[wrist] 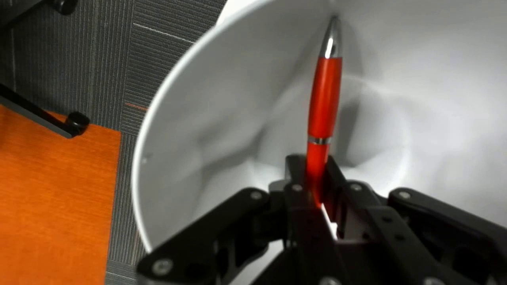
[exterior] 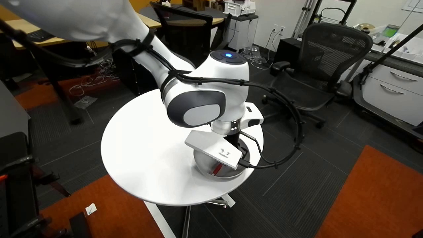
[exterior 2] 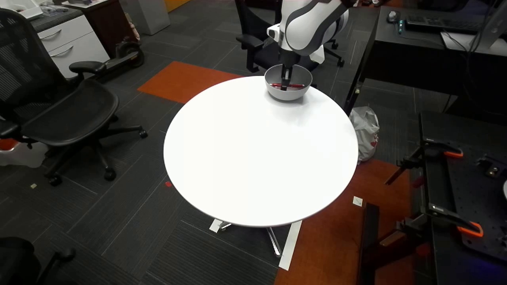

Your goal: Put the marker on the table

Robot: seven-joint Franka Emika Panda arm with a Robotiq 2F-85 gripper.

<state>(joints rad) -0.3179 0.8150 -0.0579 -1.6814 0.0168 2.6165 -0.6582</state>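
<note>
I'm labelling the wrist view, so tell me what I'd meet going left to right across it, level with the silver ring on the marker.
Orange carpet patch → strip of dark grey carpet → bowl's left rim → red marker → bowl's inner wall on the right.

Marker (wrist: 324,99) in bowl (exterior 2: 287,94) on table (exterior 2: 259,158)

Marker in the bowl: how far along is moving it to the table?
Done: the gripper is down in the bowl, its jaws closed on the marker in the wrist view. In hand: the marker itself, within the bowl in all views; whether it is off the bottom is unclear. Remaining: most likely lifting it clear, setting it on the table and letting go.
</note>
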